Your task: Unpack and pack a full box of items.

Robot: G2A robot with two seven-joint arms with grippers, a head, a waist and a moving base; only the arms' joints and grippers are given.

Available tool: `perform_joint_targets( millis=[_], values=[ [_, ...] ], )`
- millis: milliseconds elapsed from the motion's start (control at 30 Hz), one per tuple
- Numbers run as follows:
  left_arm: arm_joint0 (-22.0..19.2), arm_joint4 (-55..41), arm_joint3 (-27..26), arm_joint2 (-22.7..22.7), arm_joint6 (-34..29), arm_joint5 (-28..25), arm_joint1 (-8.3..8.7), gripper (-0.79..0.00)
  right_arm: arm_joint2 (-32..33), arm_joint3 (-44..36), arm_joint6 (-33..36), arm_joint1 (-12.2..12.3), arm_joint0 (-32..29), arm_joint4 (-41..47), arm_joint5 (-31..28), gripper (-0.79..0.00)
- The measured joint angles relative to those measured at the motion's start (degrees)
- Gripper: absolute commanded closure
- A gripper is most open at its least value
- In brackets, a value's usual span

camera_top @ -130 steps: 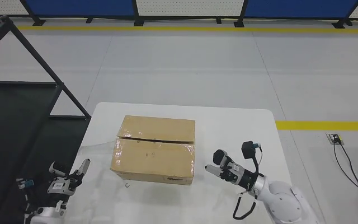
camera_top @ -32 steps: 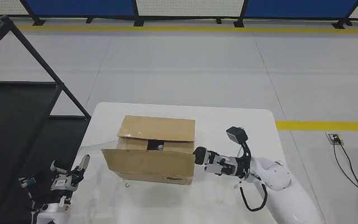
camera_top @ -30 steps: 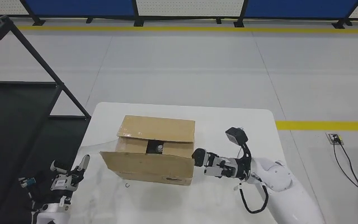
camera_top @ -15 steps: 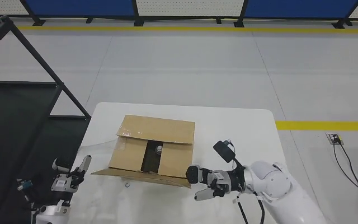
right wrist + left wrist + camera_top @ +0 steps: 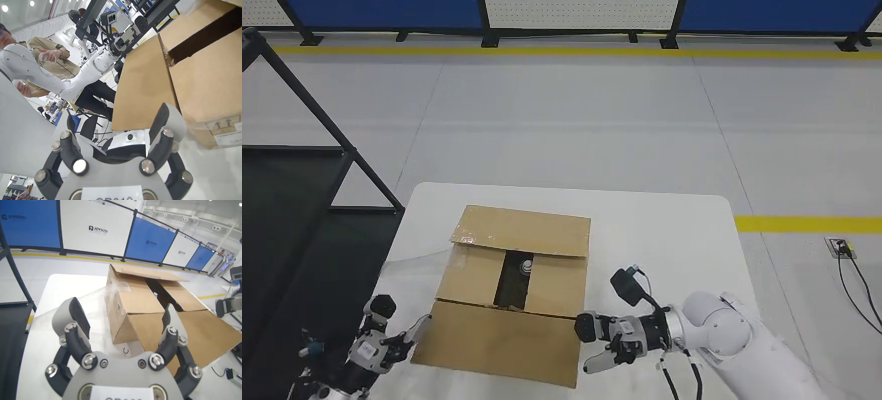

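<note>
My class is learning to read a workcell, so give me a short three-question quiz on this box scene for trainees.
1. True or false: the cardboard box has its near flap folded out toward the robot.
2. The right gripper is: A open beside the flap; B shut on the flap; C inside the box.
3. Fill in: the box stands on a white ____.
Key: 1 true; 2 A; 3 table.
</note>
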Motion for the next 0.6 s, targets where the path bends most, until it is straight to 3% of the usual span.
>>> perform_joint_targets(
  millis=[600],
  values=[
    [-2.2,9.4,4.1,4.7,1.9,2.9,0.08,-0.785,-0.2,0.9,-4.9,1.6,0.7,7.1,-4.9,-0.785]
  ],
)
